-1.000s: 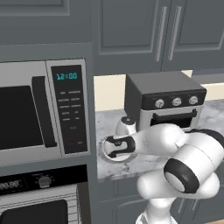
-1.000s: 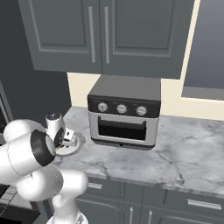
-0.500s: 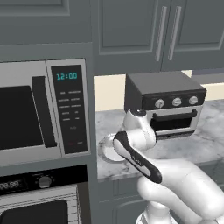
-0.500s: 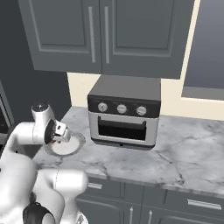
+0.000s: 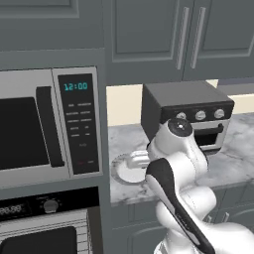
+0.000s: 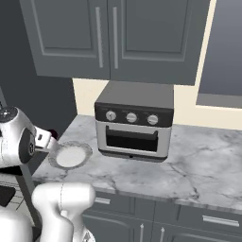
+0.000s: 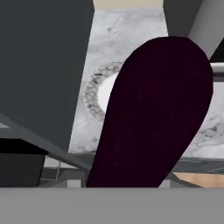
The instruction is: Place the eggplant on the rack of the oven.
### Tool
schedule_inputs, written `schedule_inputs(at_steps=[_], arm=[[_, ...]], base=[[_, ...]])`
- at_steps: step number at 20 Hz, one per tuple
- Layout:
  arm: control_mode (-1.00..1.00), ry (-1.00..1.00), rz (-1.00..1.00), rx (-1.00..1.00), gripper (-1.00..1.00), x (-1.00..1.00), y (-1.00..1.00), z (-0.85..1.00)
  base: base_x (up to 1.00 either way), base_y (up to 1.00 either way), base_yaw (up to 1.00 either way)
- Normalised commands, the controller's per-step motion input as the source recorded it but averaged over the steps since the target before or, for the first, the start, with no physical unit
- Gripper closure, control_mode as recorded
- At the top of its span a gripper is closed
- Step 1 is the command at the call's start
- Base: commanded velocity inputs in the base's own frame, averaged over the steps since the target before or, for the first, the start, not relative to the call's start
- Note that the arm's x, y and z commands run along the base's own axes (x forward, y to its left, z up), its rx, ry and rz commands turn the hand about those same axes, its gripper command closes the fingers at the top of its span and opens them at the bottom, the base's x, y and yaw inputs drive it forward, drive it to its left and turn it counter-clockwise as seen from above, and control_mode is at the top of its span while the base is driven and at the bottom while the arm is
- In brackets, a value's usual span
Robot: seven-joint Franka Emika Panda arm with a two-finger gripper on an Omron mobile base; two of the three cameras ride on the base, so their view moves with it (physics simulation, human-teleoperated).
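Purple eggplant (image 7: 153,113) is being held, apparently clamped, by the gripper (image 6: 47,139), long axis running lower-left to upper-right above the plate (image 7: 92,94).

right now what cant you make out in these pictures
- Eggplant's stem end: cut off at the bottom of the hand view.
- Oven: the left base view's bottom edge cuts it off; rack only partly in view.
- White plate: partly hidden by the arm in the left base view.
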Motion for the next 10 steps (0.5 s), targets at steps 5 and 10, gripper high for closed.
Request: schedule_inputs(at_steps=[5, 10], arm=[[-1.0, -0.11, 0.02, -0.01, 1.0, -0.98, 0.4, 0.24], [-1.0, -0.09, 0.17, -0.04, 1.0, -0.82, 0.98, -0.03]], base=[[0.0, 0.0, 0.0], [0.0, 0.0, 0.0]])
